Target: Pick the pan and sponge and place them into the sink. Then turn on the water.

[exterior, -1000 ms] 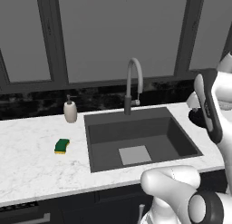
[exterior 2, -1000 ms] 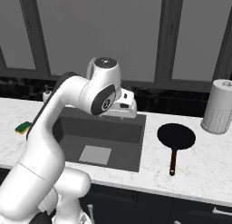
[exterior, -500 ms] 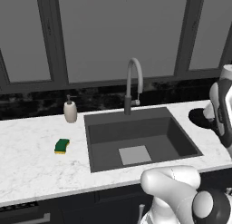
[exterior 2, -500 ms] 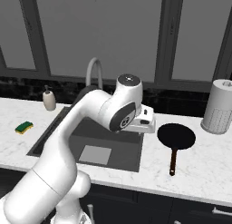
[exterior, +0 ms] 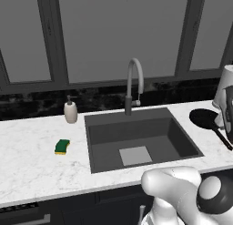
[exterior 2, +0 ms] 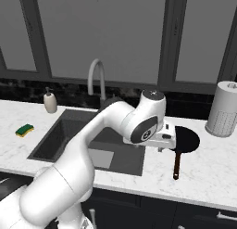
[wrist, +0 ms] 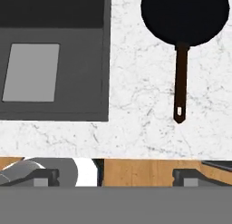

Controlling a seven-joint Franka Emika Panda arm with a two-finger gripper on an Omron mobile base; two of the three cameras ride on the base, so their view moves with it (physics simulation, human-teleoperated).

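From the left base view, I have the sink (exterior: 136,142) dead centre with nothing in it and no stream from the faucet (exterior: 133,85), so I judge the first step, fetching the pan, is the one in hand. The pan (exterior: 205,118) sits on the counter (exterior: 36,165) at about three o'clock, just past the sink's right rim, its handle (exterior: 222,137) trailing toward five o'clock. The sponge (exterior: 62,146) lies well apart at nine o'clock, with the soap dispenser (exterior: 70,111) behind it at ten.

In the right base view my arm arches over the sink's right edge and the hand hangs high above the counter between sink and pan (exterior 2: 186,139). The handle (exterior 2: 176,164) runs from the black bowl straight toward me, to six o'clock. The paper towel roll (exterior 2: 224,109) stands at two o'clock.

In the hand view the gripper (wrist: 117,177) has its two tips standing wide apart, holding nothing. The pan (wrist: 185,11) is at one o'clock, long axis running twelve to six, handle (wrist: 180,82) pointing down at the right-hand tip (wrist: 190,177). Next, I reckon I must shift toward the handle, drop, and close across its thin width.
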